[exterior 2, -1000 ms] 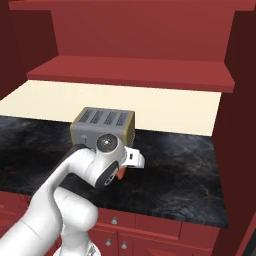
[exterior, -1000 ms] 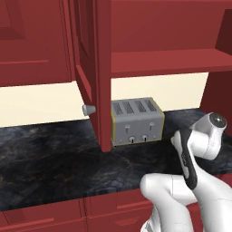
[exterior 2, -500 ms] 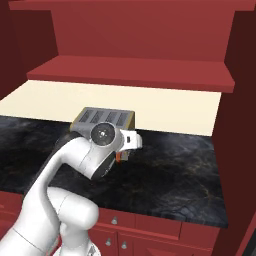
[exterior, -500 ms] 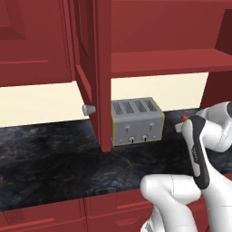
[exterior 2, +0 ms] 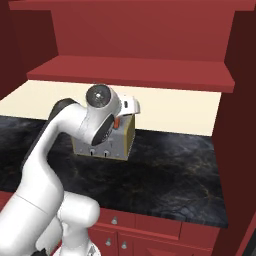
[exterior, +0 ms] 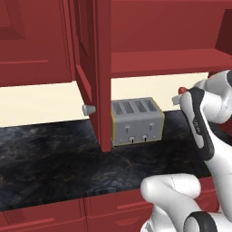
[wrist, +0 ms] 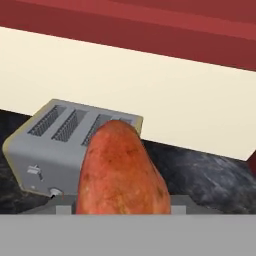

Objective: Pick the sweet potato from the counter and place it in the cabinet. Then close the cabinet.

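Left base view: the dark marbled tabletop [exterior: 54, 154] runs across the scene under a cream back wall [exterior: 41, 102]. A silver four-slot toaster [exterior: 136, 121] stands on it near the wall. Above hangs the dark red cabinet [exterior: 167, 61], its door [exterior: 93, 72] swung open toward the camera, a grey knob [exterior: 88, 109] on its lower corner, its shelf [exterior: 167, 63] bare. Red drawer fronts [exterior: 113, 206] line the base below. The white arm rises at the right, and a sliver of the sweet potato [exterior: 182, 90] shows at the tool [exterior: 180, 94], lifted clear of the tabletop and below the shelf.

Right base view: the arm's wrist hides most of the toaster [exterior 2: 107, 140]. A strip of the sweet potato [exterior 2: 117, 122] peeks out beneath the hand. The cabinet's shelf [exterior 2: 135, 70] spans the wall above, with the tabletop [exterior 2: 175, 170] stretching to the right.

Hand view: the sweet potato [wrist: 121, 172] stands large and close, held in the tool, in front of the toaster [wrist: 55, 145] and above the tabletop [wrist: 205, 172].
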